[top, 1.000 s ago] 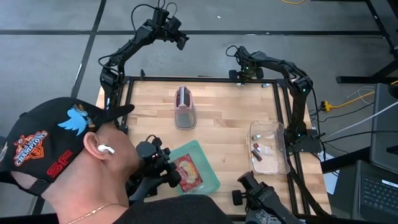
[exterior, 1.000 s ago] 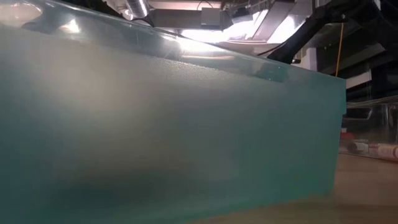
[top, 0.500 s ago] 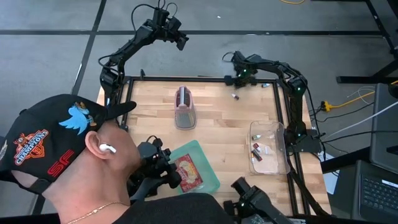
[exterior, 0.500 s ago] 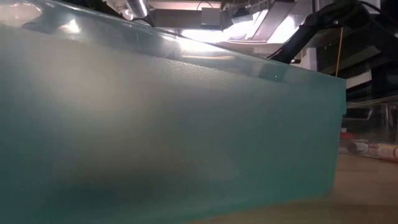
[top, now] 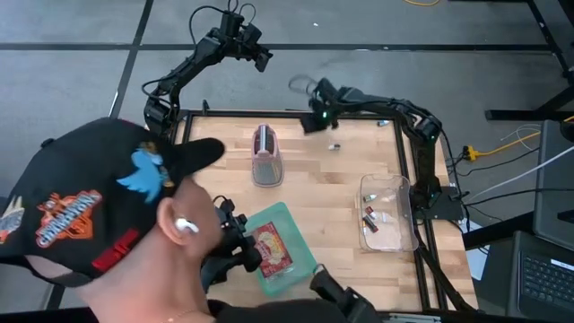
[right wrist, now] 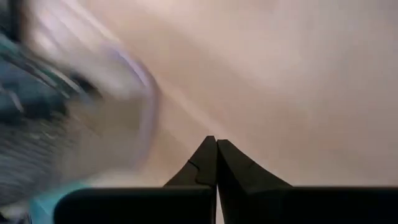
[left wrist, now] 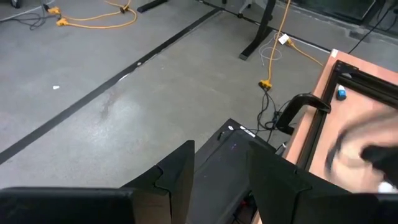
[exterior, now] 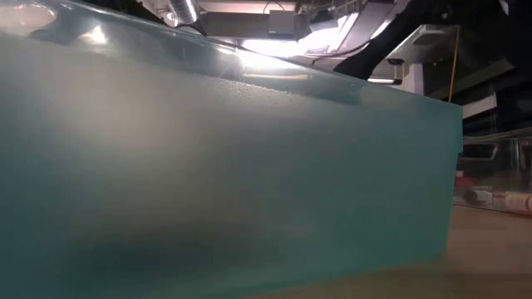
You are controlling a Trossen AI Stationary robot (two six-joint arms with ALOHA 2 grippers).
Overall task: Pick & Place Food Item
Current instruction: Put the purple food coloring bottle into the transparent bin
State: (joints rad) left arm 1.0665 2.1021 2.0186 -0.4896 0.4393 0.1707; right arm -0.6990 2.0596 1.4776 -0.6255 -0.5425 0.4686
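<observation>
A red food packet point(top: 271, 248) lies flat on a teal tray point(top: 301, 258) at the table's near edge. The tray's wall point(exterior: 233, 183) fills the low view. A clear container point(top: 266, 167) with a dark pink item in it stands at the table's far middle. My right gripper point(top: 309, 118) is shut and empty. It hangs above the table near the far edge, right of the clear container, and its shut fingers show in the right wrist view point(right wrist: 216, 155). My left gripper point(left wrist: 221, 168) is open and empty, raised beyond the table's far left edge point(top: 258, 56).
A person in a black cap point(top: 99, 206) leans over the table's near left part, with dark devices point(top: 231, 251) beside the tray. A clear bin point(top: 390, 193) with small packets stands at the right edge. A small item point(top: 334, 144) lies near the far edge.
My right gripper has swung from the table's far right corner toward the left along the far edge, staying shut. The person's head has moved further over the table toward the right.
</observation>
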